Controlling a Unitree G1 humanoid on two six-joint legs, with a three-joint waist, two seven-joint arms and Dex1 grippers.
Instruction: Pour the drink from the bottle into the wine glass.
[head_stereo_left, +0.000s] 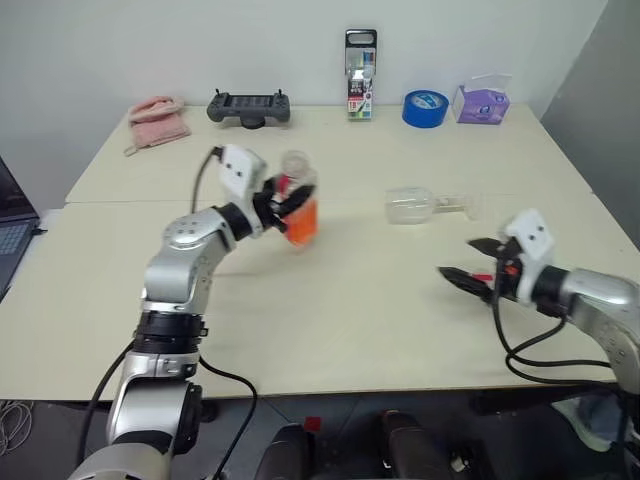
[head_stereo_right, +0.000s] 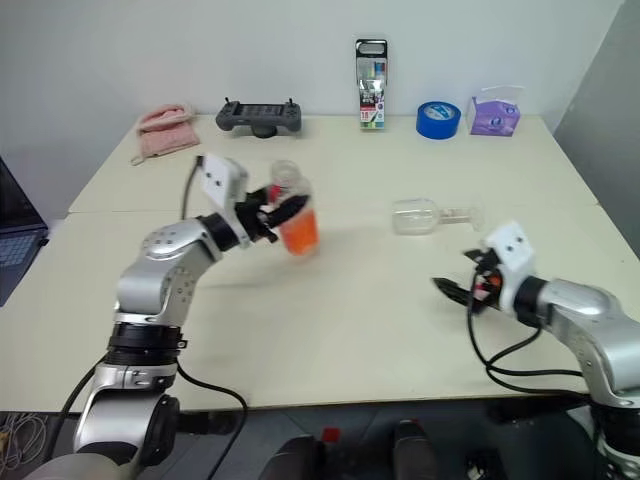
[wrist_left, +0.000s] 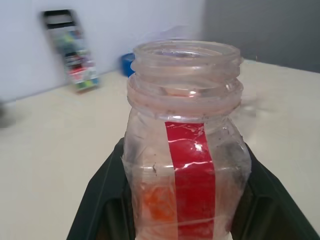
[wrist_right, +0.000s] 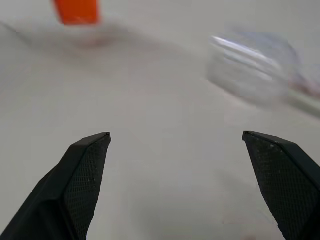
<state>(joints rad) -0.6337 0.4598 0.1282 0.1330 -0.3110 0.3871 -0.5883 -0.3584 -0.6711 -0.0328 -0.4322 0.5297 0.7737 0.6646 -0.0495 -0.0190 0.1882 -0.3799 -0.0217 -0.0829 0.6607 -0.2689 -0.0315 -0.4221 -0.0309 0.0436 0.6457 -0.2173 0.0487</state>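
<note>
Left pincer (head_stereo_left: 284, 205): clamped on the bottle (head_stereo_left: 298, 208), held just above the worktop (head_stereo_left: 330, 310) with its open mouth upward.
Drink (head_stereo_left: 302, 223): orange-red, filling the lower part of the bottle.
Right pincer (head_stereo_left: 472, 262): fingers wide apart, nothing held, low over the worktop and pointed toward the wine glass (head_stereo_left: 420, 206).
Wine glass: lying on its side between the two arms, bowl toward the bottle, well apart from it.
Step in hand: the glass is judged to need standing upright before pouring.
Advice: the bowl should be gripped gently, the foot set flat, and the bottle kept level meanwhile.
</note>
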